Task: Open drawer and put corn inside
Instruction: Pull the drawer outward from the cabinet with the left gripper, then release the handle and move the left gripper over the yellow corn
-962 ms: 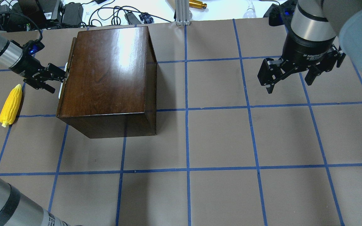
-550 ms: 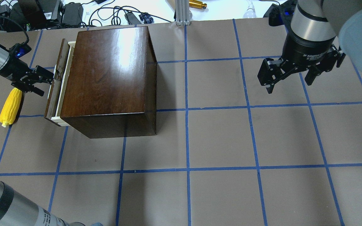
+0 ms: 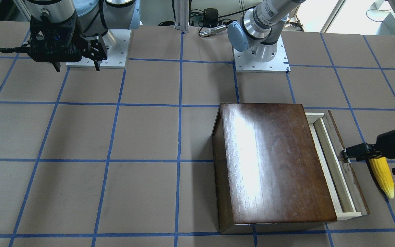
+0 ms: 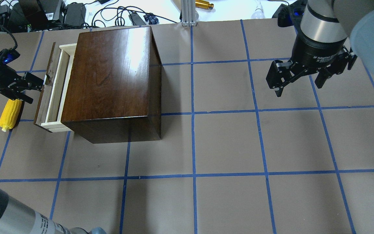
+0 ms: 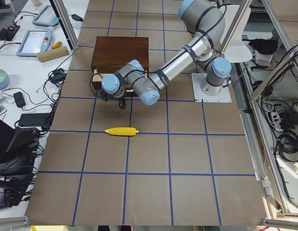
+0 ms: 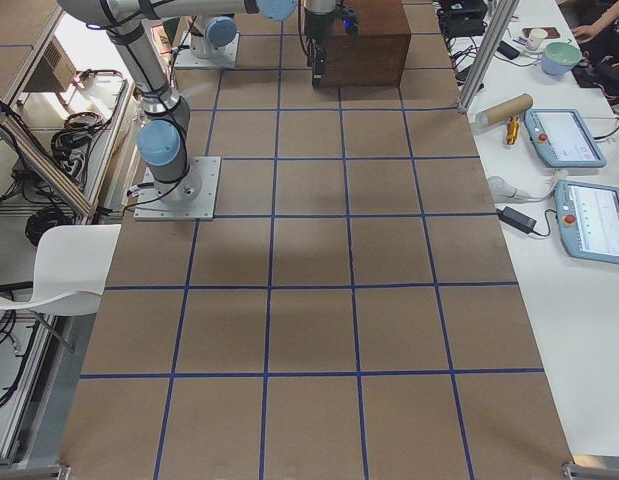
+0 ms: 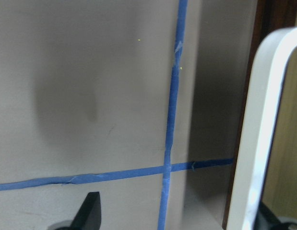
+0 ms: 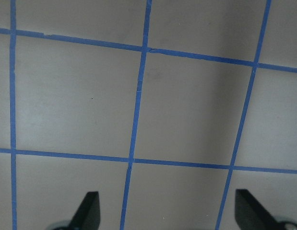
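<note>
Further out of the box [image 4: 109, 74] than before is the drawer [image 4: 53, 87]. Left gripper [image 4: 36, 92], fingers apart, has one finger at the handle [image 4: 46, 78]. Corn [image 4: 9, 112] lies on the table [image 4: 226, 143] just beside the drawer front. Right gripper [image 4: 298, 90] hangs spread apart.

Robotics lab: teach pendants [image 6: 564, 137], cables [image 4: 115, 14], taped-grid table [image 4: 226, 143].

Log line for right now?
left gripper: open, finger at handle | drawer: partly open | corn: on table, outside drawer | right gripper: open, holding nothing
</note>
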Motion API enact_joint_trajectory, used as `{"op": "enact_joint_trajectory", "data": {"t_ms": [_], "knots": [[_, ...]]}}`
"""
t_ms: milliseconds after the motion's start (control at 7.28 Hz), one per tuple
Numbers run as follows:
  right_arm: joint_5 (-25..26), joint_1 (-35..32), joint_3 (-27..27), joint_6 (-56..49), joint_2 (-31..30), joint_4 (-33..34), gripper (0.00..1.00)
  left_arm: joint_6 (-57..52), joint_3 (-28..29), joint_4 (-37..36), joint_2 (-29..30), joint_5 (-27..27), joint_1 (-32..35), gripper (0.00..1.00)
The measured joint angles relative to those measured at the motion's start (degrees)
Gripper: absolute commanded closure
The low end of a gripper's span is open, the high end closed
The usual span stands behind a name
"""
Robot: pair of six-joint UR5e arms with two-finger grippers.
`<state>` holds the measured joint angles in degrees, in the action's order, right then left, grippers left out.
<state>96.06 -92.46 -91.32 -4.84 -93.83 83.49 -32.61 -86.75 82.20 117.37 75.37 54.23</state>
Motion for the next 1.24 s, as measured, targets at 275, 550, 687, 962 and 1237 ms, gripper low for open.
{"op": "enact_joint_trajectory", "data": {"t_ms": [275, 550, 687, 962, 1237], "knots": [[0.01, 0.0, 0.0, 0.0, -0.01, 0.0, 0.0, -0.13, 0.03, -0.12, -0.18, 0.04, -1.3, 0.0], [0.01, 0.0, 0.0, 0.0, 0.03, 0.0, 0.0, -0.36, 0.07, -0.24, -0.56, 0.19, -1.72, 0.0], [0.01, 0.0, 0.0, 0.0, 0.01, 0.0, 0.0, -0.39, 0.08, -0.27, -0.91, 0.51, -1.84, 0.0], [-0.03, 0.0, 0.0, 0.0, 0.0, 0.0, 0.0, -0.36, 0.04, -0.28, -1.33, 0.7, -2.11, 0.0], [0.0, 0.0, 0.0, 0.0, 0.01, 0.0, 0.0, -0.45, 0.05, -0.34, -1.44, 0.77, -2.55, 0.0]]}}
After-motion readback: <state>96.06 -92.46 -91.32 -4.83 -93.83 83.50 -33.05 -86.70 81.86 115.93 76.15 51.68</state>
